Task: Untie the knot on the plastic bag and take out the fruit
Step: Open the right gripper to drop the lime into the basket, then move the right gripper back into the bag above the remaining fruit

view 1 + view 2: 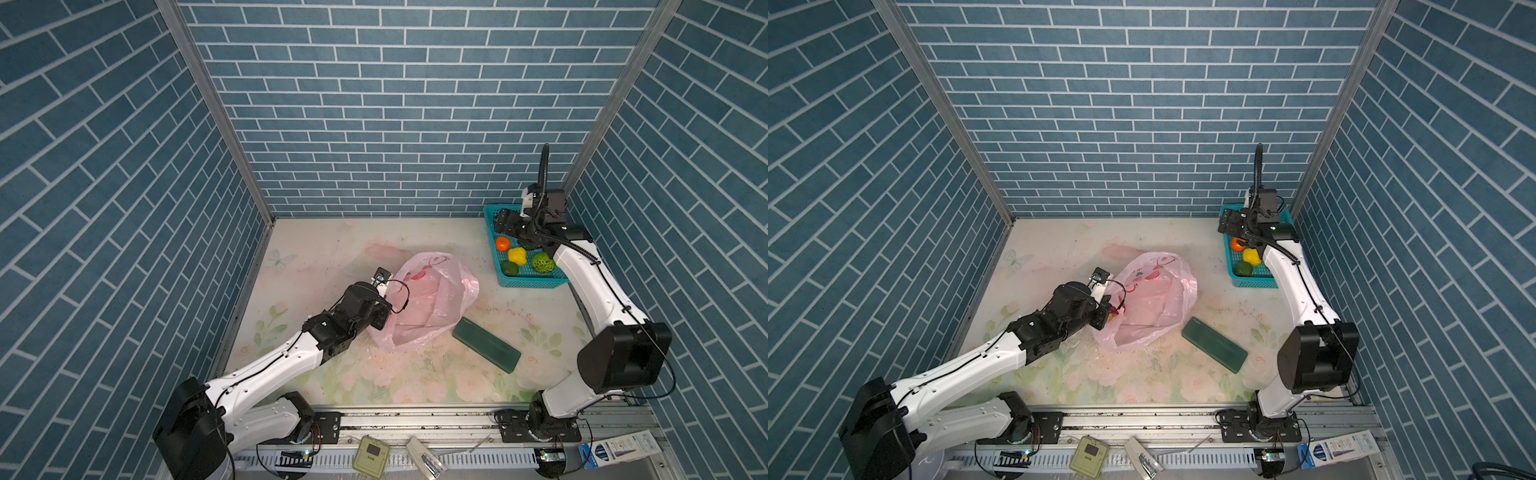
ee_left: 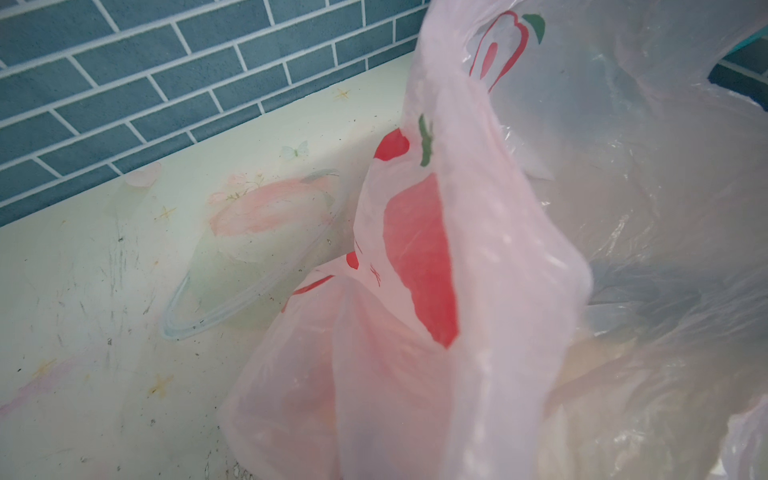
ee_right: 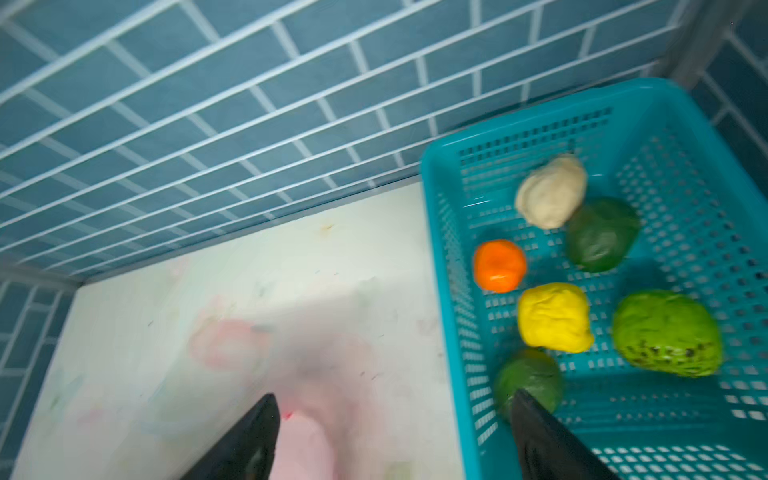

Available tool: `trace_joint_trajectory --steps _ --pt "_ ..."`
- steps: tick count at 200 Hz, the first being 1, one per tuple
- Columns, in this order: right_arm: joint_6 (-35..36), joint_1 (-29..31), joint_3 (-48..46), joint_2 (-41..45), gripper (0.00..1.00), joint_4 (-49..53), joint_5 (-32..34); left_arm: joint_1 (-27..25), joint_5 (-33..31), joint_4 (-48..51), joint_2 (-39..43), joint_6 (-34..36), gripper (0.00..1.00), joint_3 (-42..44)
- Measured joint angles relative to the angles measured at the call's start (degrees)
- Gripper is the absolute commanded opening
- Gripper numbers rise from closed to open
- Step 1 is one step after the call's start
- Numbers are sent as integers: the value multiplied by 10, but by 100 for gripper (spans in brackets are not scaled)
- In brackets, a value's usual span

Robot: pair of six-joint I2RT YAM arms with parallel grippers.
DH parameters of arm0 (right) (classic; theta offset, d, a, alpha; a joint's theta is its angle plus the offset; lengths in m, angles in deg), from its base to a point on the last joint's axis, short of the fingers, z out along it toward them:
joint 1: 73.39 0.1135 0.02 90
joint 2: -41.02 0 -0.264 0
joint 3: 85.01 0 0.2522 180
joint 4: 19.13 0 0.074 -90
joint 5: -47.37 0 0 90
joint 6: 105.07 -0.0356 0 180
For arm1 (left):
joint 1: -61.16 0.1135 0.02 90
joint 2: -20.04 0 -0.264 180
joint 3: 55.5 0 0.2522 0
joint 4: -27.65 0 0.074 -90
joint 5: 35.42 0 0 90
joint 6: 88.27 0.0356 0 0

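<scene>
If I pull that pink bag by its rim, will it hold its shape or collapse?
Probably collapse: the plastic bag looks thin, translucent and already crumpled. It likely drags along the table rather than opening, since it lies slack and seems light.

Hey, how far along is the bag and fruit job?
Not done yet: plastic bag gapes open, looks untied; six fruits lie in the basket. In hand: left hand shut, apparently on its rim; right hand open, empty. Left: unclear whether any fruit is inside.

No words can be read — the bag's [image 2: 419, 257] red print is blurred shapes, and lettering on the blue-and-white box [image 1: 623, 451] is too small.
</scene>
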Motion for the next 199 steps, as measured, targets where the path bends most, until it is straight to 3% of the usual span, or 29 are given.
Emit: trace_joint_trajectory --steps 40,114,160,199 --pt "-6 113 4 58 86 81 -39 1 10 7 0 14 0 -11" --pt "-22 311 63 48 85 162 -53 3 25 12 -3 25 0 -18" --pt "-36 338 -3 33 83 142 -42 3 30 12 -3 29 0 -18" --pt "-34 339 -83 2 83 119 13 5 32 12 -3 31 0 -18"
